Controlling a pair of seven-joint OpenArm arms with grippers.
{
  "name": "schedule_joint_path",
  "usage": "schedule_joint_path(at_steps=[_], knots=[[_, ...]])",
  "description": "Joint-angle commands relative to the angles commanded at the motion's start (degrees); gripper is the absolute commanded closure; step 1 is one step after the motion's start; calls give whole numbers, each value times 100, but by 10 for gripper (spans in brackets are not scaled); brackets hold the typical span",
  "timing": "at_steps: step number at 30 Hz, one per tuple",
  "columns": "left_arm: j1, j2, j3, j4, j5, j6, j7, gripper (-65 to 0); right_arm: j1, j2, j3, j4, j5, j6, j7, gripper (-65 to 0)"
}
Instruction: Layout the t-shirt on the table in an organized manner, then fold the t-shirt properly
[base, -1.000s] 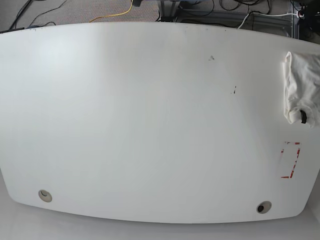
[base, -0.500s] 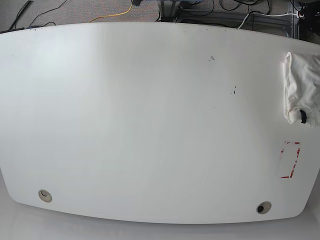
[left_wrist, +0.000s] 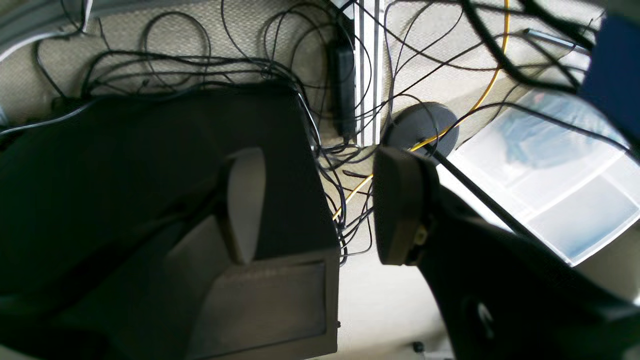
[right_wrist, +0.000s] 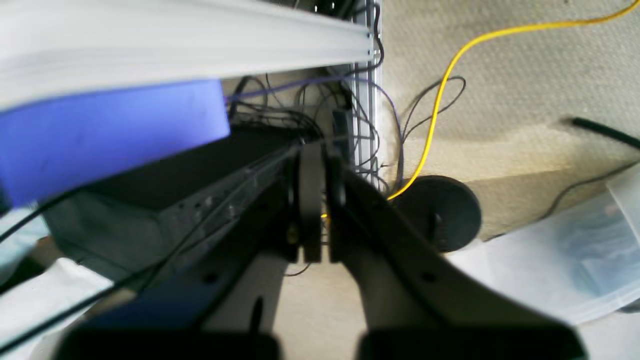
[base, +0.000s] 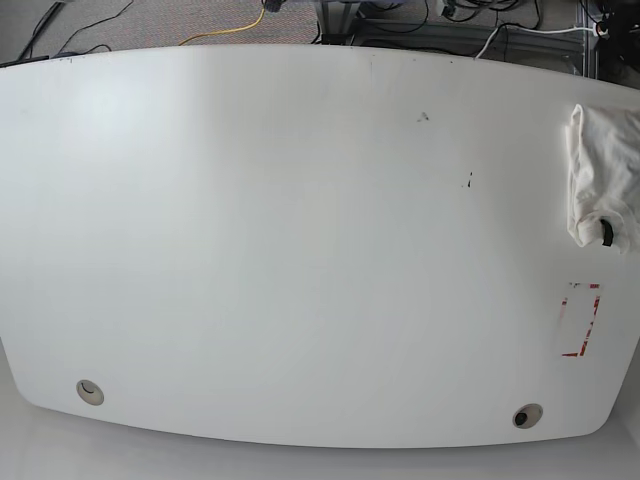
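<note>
The t-shirt lies folded in a white rectangle at the far right edge of the table, partly cut off by the frame; no print shows. Neither arm appears in the base view. In the left wrist view my left gripper is open over the floor, with a wide gap between its fingers and cables behind it. The right wrist view shows my right gripper shut, fingers pressed together with nothing between them, also off the table above the floor.
A red-outlined rectangle mark sits near the table's right front. Two round holes lie along the front edge. Cables, a yellow cord and clear plastic bins are on the floor.
</note>
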Motion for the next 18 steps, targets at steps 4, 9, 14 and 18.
schedule_joint_path(at_steps=[4, 9, 14, 18], knots=[[-149, 9, 35, -264, 18, 396, -44, -325, 229, -9, 0, -281, 0, -158, -9, -13], [-237, 26, 35, -281, 26, 536, -79, -325, 431, -26, 0, -554, 0, -176, -9, -13], [-387, 35, 35, -308, 35, 571, -53, -326, 580, -35, 0, -730, 0, -185, -9, -13], [-396, 35, 35, -308, 26, 571, -53, -328, 659, -35, 0, -765, 0, -185, -9, -13]])
